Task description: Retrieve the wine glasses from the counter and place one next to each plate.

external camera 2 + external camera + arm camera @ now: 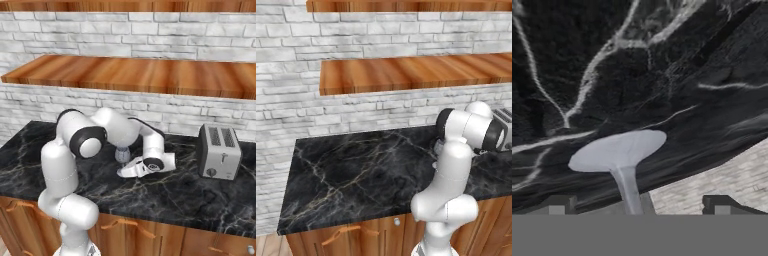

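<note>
1. The wine glass (122, 154) is largely hidden behind the arm in the left base view.
2. Its bowl is cut off at the bottom of the hand view; only foot (618, 150) and stem are seen.
3. The toaster (504, 120) is cut by the left base view's right edge.

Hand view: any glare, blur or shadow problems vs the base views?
Hand view: wine glass foot sharp, flat pale, no glare; counter veins slightly soft. Right base view: glass bowl dim beneath the arm, toaster evenly lit. Left base view: even light, mild softness.
</note>
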